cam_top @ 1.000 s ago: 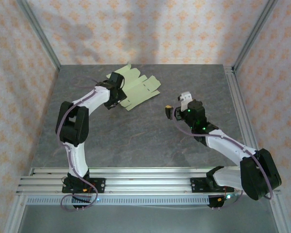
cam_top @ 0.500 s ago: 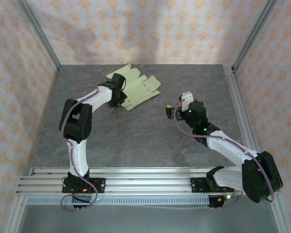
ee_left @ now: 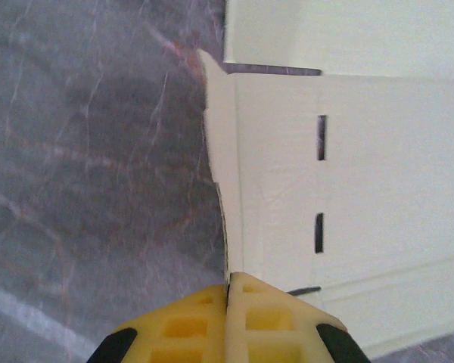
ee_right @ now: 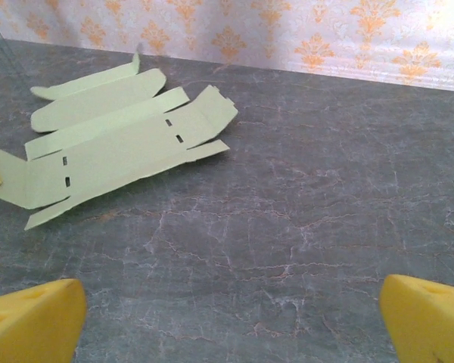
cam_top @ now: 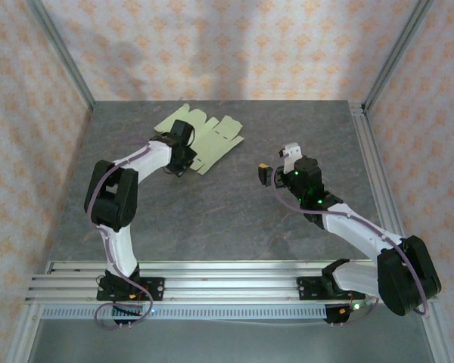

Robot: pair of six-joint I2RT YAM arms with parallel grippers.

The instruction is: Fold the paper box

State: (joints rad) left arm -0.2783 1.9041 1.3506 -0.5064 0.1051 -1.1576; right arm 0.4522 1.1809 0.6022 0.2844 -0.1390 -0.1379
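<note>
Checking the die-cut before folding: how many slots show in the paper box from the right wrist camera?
4 in the paper box: two slots at the image-left end, two nearer the image-right end. Others may be hidden.

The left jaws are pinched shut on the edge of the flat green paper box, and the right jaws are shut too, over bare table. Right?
No. The right jaws stand wide open, not shut: the right wrist view shows their yellow pads far apart over bare table. The left jaws are indeed pinched shut on the paper box edge.
</note>
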